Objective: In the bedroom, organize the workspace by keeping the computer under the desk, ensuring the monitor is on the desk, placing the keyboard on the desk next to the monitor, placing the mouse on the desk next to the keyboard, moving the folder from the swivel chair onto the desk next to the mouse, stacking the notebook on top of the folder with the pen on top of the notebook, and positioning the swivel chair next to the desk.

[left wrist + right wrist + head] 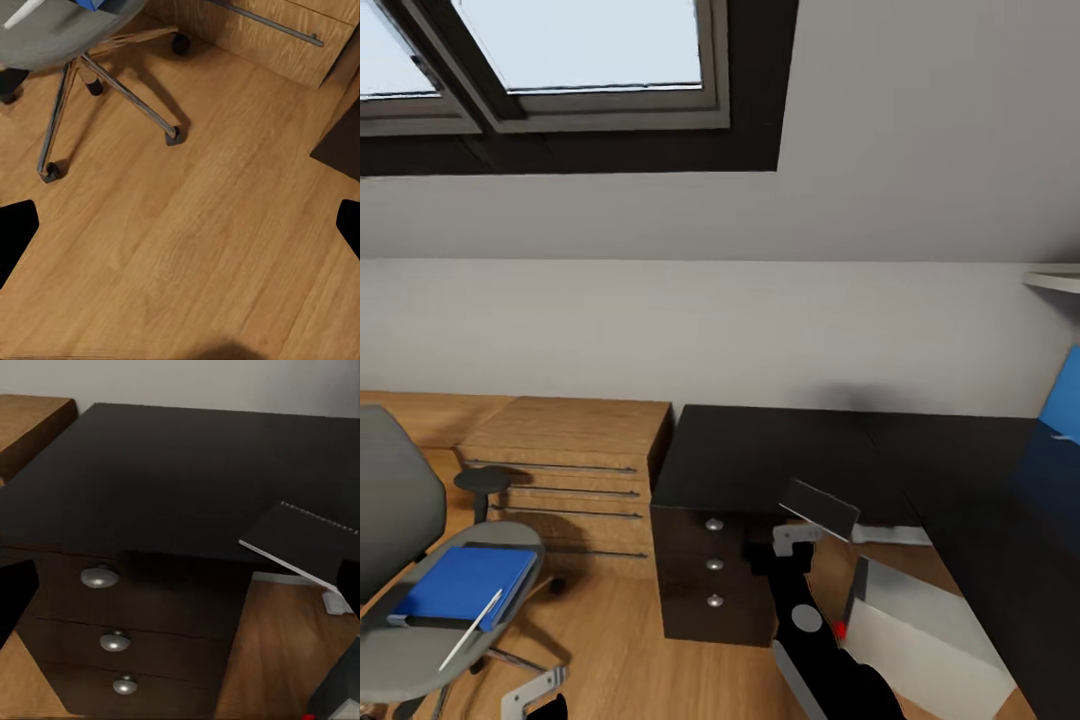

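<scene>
- Desk: dark, L-shaped, against the wall; its right wing is cut off by the frame edge. Three knobbed drawers sit under its left end.
- Chair: grey swivel type, at the left, well apart from the desk and partly cut off. The left wrist view shows its star base and casters on the wood floor.
- Cabinet: wooden, with drawers, stands between chair and desk.
- Computer: a pale grey case under the desk; its lower part is cut off.
- Monitor: only a blue sliver is visible at the right edge, above the desk.
- Folder: blue, flat on the chair seat, far from both grippers.
- Notebook: dark, spiral-bound, lying at the desk's front edge. In the right wrist view it juts out over the desktop.
- Right gripper: open, holding nothing; fingers spread wide.
- Pen: white, lying across the folder's corner and the seat.
- Left gripper: fingers spread wide over bare floor, holding nothing.
</scene>
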Controlling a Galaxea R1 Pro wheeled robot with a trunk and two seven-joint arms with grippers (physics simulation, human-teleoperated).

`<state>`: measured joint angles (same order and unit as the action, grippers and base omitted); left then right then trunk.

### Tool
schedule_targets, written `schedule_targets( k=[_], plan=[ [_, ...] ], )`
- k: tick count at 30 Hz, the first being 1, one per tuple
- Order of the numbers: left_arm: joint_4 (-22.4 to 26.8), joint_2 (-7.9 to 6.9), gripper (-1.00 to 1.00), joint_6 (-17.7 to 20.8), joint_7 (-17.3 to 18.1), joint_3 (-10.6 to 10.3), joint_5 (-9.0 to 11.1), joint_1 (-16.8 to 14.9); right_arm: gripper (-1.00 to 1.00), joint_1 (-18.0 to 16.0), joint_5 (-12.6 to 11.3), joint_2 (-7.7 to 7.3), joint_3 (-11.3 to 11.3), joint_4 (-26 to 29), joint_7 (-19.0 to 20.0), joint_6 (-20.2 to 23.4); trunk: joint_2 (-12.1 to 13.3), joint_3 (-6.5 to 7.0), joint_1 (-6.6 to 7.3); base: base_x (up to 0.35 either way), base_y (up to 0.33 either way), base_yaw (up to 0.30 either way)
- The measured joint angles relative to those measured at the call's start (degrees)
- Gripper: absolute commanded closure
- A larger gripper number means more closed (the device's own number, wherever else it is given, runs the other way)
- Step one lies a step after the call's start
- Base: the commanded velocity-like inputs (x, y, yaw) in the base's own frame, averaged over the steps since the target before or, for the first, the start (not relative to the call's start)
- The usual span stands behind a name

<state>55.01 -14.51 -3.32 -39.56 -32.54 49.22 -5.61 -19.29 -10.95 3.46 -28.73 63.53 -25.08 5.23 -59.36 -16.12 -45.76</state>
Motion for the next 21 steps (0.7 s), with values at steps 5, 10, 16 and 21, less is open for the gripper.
schedule_targets(
  k=[5,10,16,21],
  plan=[
    [-0.03,0.0,-1.0,-0.02,0.0,0.0,-0.07,0.0,-1.0,0.0,0.05,0.0,-0.24,-0.25,-0.03,0.0,0.0,0.0,0.0,0.0,0.0,0.275],
    [-0.04,0.0,-1.0,-0.02,0.0,0.0,-0.14,0.0,-1.0,0.0,0.05,0.0,-0.28,-0.27,-0.03,0.0,0.0,0.0,0.0,0.0,0.0,0.275],
    [-0.04,0.0,-1.0,-0.02,0.0,0.0,-0.18,0.0,-1.0,0.0,0.05,0.0,-0.24,-0.27,-0.04,0.0,0.0,0.0,0.0,0.0,0.0,0.275],
    [-0.04,0.0,-1.0,-0.02,0.0,0.0,-0.18,0.0,-1.0,0.0,0.05,0.0,-0.24,-0.27,-0.07,0.0,-0.01,0.0,0.0,0.0,0.0,0.275]
  ],
)
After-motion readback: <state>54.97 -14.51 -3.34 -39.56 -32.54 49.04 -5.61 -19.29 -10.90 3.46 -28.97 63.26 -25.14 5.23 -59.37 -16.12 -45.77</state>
